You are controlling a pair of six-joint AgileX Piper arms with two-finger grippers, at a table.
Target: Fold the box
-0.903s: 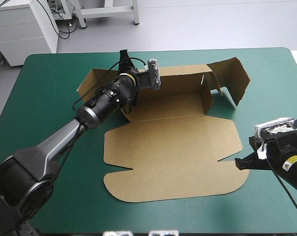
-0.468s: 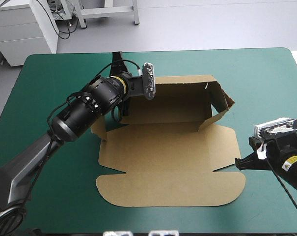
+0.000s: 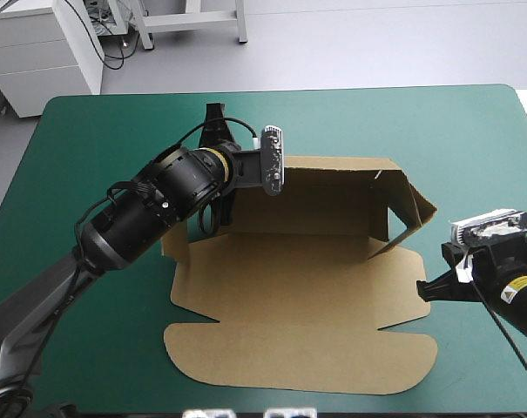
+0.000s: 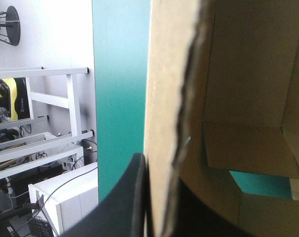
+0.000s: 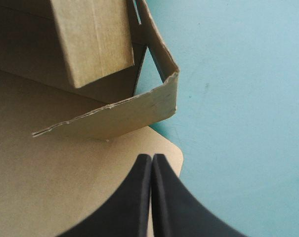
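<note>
The brown box [image 3: 298, 322] lies mid-table. Its back wall [image 3: 324, 187] and right side wall [image 3: 405, 209] stand up, while its wide front panel lies flat. My left gripper [image 3: 221, 193] sits at the back wall's left end, mostly hidden under its wrist. In the left wrist view, the left gripper [image 4: 154, 163] is shut on the box, with the board's edge [image 4: 169, 98] between the black fingers. My right gripper [image 3: 427, 288] is shut and empty, held above the flat panel's right edge. Ahead of this right gripper [image 5: 151, 157] stands the raised side wall [image 5: 119, 116].
Bare teal-green cover [image 3: 376, 113] surrounds the box on the far side, and more cover [image 5: 238, 98] lies beside the right gripper. A short left wall [image 3: 174, 235] of the box stands under the left arm. The table's right edge is close behind the right arm.
The left arm has dragged the box nearer. The outer right flap swung in, making a standing side wall. The right arm has not moved.
</note>
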